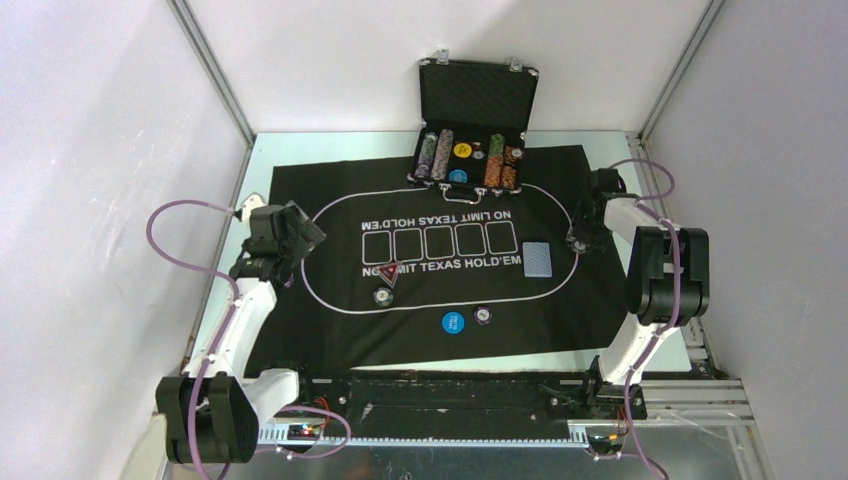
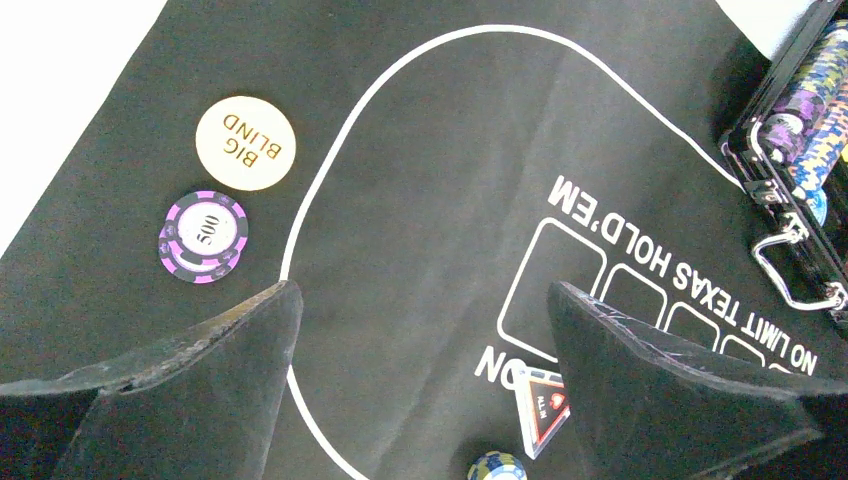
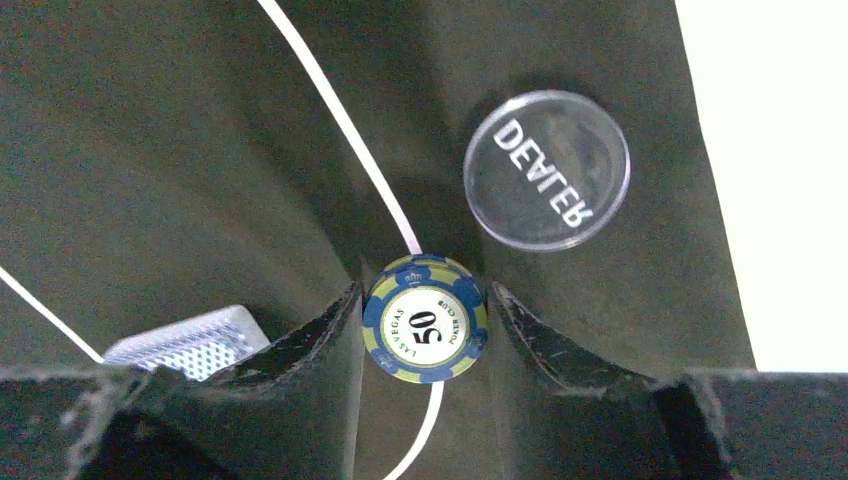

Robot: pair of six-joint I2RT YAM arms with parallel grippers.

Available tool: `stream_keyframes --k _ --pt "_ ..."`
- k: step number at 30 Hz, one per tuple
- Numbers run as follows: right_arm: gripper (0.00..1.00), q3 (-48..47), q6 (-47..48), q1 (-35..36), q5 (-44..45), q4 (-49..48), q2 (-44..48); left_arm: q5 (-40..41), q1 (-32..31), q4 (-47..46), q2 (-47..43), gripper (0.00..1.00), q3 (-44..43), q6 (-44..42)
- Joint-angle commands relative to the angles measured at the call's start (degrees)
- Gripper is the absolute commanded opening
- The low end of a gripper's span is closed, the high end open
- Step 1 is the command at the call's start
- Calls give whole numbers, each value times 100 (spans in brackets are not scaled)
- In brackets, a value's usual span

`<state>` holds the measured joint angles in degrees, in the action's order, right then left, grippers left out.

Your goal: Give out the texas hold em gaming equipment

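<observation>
Chip, blue-and-yellow, marked 50, is pinched in my right gripper over the felt mat, near the DEALER button, possibly touching the felt. My left gripper hangs spread wide near the purple 500 chips.

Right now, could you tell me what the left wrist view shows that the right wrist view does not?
Only the left wrist view: the BIG BLIND button, a small stack of purple 500 chips, the open chip case, and the left gripper, open and empty. Only the right wrist view: the clear DEALER button, a blue-patterned card deck, and the right gripper shut on a blue 50 chip. Both: the black felt mat and its white oval line.
</observation>
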<state>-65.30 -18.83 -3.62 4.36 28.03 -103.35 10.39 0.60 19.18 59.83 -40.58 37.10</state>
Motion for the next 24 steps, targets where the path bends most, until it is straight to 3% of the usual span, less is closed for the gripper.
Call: stream_keyframes --k 1,15,20,24 --pt "14 339 -242 -59 216 -86 354 139 -16 -41 -77 100 -12 38" --pt "23 1126 -501 -560 771 -457 734 36 -16 -82 -105 100 6 25" --pt "38 1167 -495 -561 879 -464 784 22 -16 -103 -112 100 15 25" --pt "57 1182 -490 -557 888 -453 840 -1 -16 -108 -119 100 22 16"
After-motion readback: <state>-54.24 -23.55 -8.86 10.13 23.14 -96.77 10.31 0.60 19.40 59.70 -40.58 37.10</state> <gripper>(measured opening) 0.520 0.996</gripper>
